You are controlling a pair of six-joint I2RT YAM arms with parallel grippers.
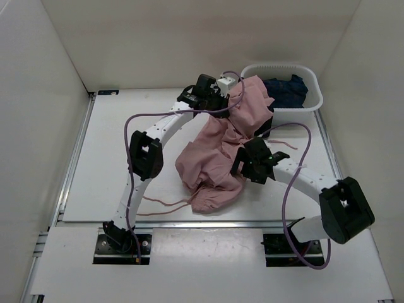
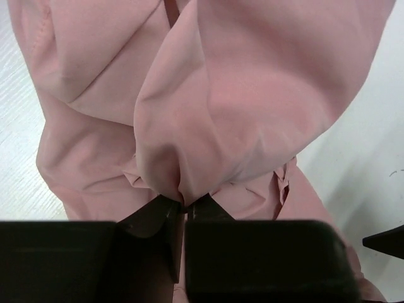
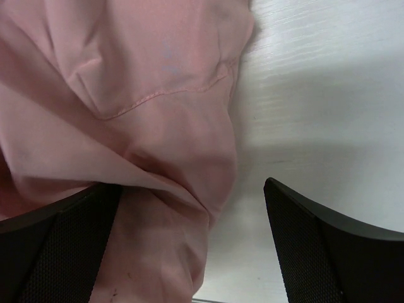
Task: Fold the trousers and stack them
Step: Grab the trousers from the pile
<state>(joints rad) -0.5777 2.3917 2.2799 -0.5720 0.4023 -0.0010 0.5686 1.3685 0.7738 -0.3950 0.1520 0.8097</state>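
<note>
— What's out there, biggest first?

— A smooth white table (image 1: 107, 164). The trousers (image 1: 211, 164), soft dusty-pink cloth, lie in a crumpled heap at its centre and stretch up toward 1 o'clock. There they drape over a white plastic basket (image 1: 314, 102) with a ribbed rim and hide its left side. A dark navy garment (image 1: 289, 88) is bunched inside.

— And the arms?

— The left gripper (image 2: 183, 211), near 12 o'clock, is pinched tight on a rounded fold of the pink cloth. The right gripper (image 3: 192, 189) is spread wide at the heap's 3 o'clock edge. Cloth lies between its black, fine-meshed fingers (image 3: 57, 252), unclamped.

— Anything smaller?

— A thin pink drawstring (image 1: 167, 202) trails across the table toward 8 o'clock.
</note>
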